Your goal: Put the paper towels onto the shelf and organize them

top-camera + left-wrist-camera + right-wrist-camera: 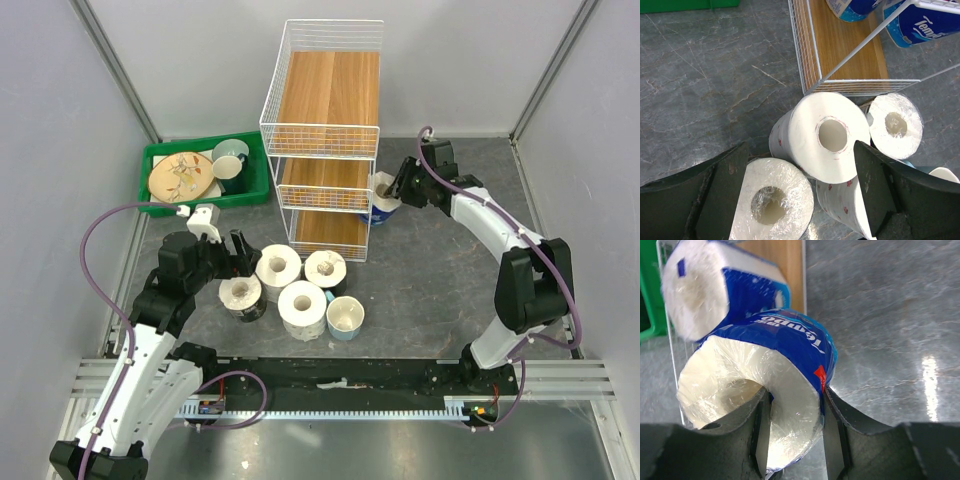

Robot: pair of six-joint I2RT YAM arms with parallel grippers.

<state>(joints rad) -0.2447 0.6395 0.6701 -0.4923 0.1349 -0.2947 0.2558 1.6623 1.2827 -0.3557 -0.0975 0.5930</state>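
Four paper towels (302, 308) stood on end in a tight cluster on the grey surface (430, 270) just ahead of the arm bases. A dark-wrapped roll (240, 297) was at the cluster's left, and a pale blue cup (345, 316) touched its right side. The left end effector (801, 147) hung over the cluster with its jaws spread wide and nothing held. In its wrist view the largest roll (822, 135) lay between the two fingers (720, 200).

Just behind the cluster rose the shelf (325, 140), a white wire rack with three wooden boards. At its right side, level with the lowest tier, the right end effector (796, 405) was clamped on the wall of a blue-wrapped roll (790, 355). One finger seemed to sit inside the hollow core and the other outside. A second blue-wrapped roll (715, 285), blurred, lay just beyond it over the lowest board. Left of the shelf sat a green tray (185, 146) of dishes.
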